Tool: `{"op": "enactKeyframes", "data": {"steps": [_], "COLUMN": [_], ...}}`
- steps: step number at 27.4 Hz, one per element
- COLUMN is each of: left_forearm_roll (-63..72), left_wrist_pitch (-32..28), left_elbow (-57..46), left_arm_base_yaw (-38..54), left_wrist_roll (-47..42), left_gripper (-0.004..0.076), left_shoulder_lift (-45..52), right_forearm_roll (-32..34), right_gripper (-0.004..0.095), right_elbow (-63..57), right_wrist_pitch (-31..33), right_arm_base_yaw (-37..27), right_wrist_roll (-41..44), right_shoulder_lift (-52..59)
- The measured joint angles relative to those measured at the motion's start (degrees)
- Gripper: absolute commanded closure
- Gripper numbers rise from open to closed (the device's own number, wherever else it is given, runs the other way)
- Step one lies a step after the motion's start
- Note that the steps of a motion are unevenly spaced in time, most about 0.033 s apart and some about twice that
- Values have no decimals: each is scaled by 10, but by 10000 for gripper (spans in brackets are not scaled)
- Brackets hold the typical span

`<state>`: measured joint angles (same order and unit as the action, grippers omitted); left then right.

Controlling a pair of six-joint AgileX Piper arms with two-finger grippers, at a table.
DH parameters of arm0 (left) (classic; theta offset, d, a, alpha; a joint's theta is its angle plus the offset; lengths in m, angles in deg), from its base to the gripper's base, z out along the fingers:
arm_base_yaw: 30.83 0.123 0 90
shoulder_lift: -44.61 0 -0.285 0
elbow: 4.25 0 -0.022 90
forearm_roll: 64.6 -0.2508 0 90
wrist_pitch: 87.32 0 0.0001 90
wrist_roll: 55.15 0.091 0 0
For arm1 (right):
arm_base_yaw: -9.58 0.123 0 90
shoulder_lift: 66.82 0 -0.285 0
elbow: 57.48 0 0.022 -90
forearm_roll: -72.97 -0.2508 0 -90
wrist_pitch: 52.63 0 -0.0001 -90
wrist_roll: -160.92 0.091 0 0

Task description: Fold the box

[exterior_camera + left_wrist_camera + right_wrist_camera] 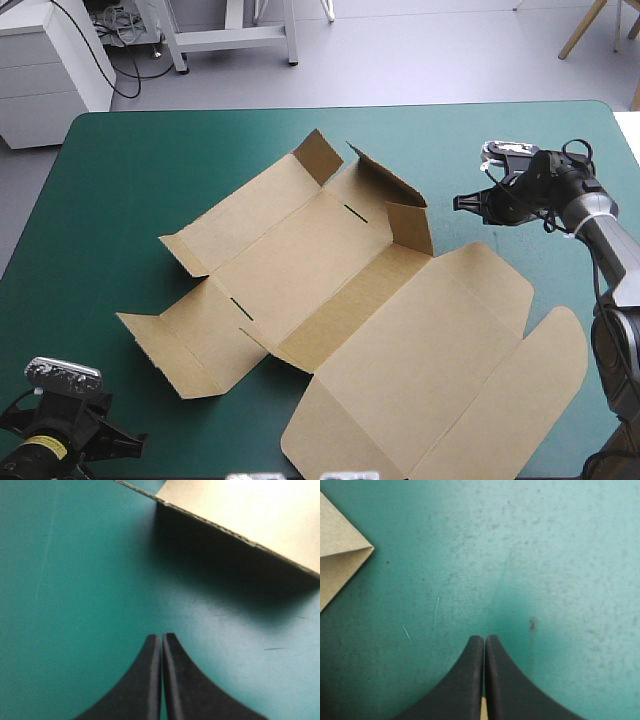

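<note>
High view shows the box [340, 300] lying open on the table [120, 180], far walls up. Off the box's near corner waits the left gripper [161, 639], beside its raised wall the right gripper [460, 203]. Both are pressed closed, holding nothing, maybe ready to push.

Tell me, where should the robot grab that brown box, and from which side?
Probably the raised flap at the box's far right end, approached from the right by the right gripper. It stands upright, so its top edge can be pinched; the flat panels offer none.
</note>
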<state>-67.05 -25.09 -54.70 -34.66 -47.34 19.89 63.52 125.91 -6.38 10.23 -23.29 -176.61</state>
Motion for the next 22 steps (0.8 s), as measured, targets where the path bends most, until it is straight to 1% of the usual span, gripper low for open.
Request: {"op": "enactKeyframes", "data": {"steps": [8, 13, 20, 22], "left_forearm_roll": [1, 1, 1, 1], "left_wrist_pitch": [1, 1, 2, 2], "left_elbow": [-4, -4, -4, -4], "left_arm_base_yaw": [0, 0, 0, 0], "left_wrist_roll": [0, 0, 0, 0], "left_gripper": [734, 734, 734, 734], "left_shoulder_lift": [0, 0, 0, 0], "right_forearm_roll": [0, 0, 0, 1], "right_gripper": [912, 912, 912, 912], "right_elbow": [0, 0, 0, 10], "right_wrist_pitch": [-7, 1, 31, 55], "right_arm_base_yaw": [0, 0, 0, 0], "right_wrist_roll": [0, -6, -37, -57], "right_shoulder_lift": [0, 0, 8, 27]}}
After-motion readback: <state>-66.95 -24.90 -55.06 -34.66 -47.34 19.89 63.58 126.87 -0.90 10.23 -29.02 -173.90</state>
